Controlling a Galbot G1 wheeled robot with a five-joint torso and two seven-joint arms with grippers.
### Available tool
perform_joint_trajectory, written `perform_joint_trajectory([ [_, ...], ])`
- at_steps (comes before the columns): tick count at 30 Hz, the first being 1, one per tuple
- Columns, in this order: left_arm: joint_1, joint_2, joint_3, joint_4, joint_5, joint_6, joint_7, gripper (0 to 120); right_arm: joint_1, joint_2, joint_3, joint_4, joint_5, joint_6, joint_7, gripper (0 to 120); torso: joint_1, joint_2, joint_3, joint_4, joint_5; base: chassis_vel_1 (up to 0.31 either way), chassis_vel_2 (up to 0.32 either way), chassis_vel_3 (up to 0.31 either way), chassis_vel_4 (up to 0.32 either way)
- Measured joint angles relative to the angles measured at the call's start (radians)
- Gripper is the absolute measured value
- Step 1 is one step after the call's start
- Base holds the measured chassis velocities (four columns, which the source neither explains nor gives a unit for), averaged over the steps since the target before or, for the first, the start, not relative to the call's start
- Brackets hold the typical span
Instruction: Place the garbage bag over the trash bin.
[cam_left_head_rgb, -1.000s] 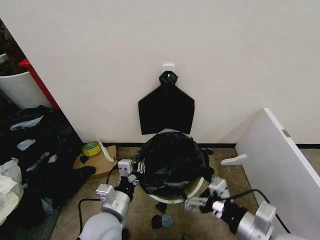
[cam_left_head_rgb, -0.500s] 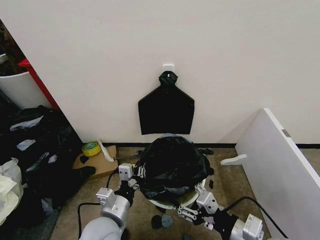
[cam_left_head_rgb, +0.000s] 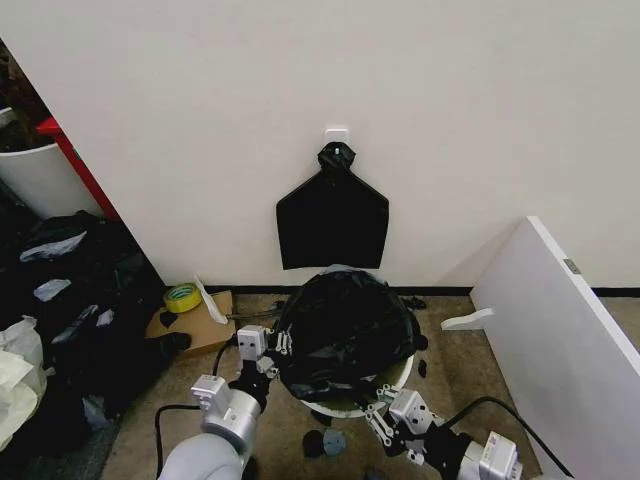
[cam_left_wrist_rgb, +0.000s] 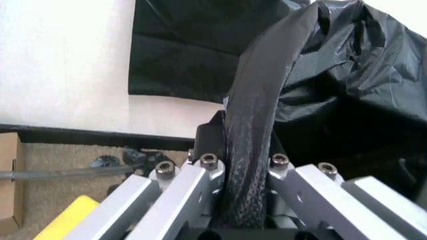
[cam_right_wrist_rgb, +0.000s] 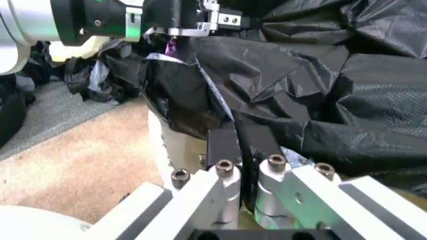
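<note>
The glossy black garbage bag (cam_left_head_rgb: 345, 325) lies crumpled over the mouth of the white trash bin (cam_left_head_rgb: 345, 407), whose rim shows below the bag's front edge. My left gripper (cam_left_head_rgb: 278, 345) is at the bin's left side, shut on a fold of the bag (cam_left_wrist_rgb: 250, 115). At the bin's front right, my right gripper (cam_left_head_rgb: 383, 402) is shut on the bag's lower edge (cam_right_wrist_rgb: 267, 90), against the pale bin wall (cam_right_wrist_rgb: 177, 145). The right wrist view also shows the left gripper (cam_right_wrist_rgb: 200, 22) farther off, holding the bag's far side.
A flat black fan-shaped bundle (cam_left_head_rgb: 333, 215) hangs on the wall behind the bin. A white board (cam_left_head_rgb: 560, 330) leans at the right. A heap of dark bags (cam_left_head_rgb: 70, 300), a yellow tape roll (cam_left_head_rgb: 181, 296) and cardboard (cam_left_head_rgb: 195, 330) lie to the left.
My right gripper has moved in and down along the bin's front right with the bag's edge. The bag has stayed in about the same place over the bin. The left gripper has barely moved.
</note>
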Motion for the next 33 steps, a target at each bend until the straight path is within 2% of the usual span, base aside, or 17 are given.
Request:
perform_joint_trajectory([
  [15, -0.034, 0.001, -0.035, -0.011, -0.084, 0.02, -0.047, 4, -0.076, -0.083, 0.104, 0.052, -0.018, -0.017, -0.064, 0, 0.0, 0.0, 0.0, 0.0, 0.0, 0.0, 0.0, 0.0, 0.0],
  [21, -0.053, -0.002, -0.046, -0.017, -0.129, 0.031, -0.071, 4, -0.109, -0.092, 0.109, 0.052, -0.047, -0.001, -0.084, 0, 0.0, 0.0, 0.0, -0.0001, -0.0001, 0.0, 0.0, 0.0, 0.0],
  [29, -0.081, -0.006, -0.047, -0.036, -0.213, 0.063, -0.134, 4, -0.112, -0.073, 0.02, 0.014, -0.163, 0.051, -0.098, 0, 0.0, 0.0, 0.0, 0.0, 0.0, 0.0, 0.0, 0.0, 0.0],
  [33, -0.096, -0.02, -0.038, -0.055, -0.291, 0.119, -0.229, 4, -0.084, -0.031, -0.039, -0.034, -0.222, 0.07, -0.101, 0, 0.0, 0.0, 0.0, 0.0, 0.0, 0.0, 0.0, 0.0, 0.0],
])
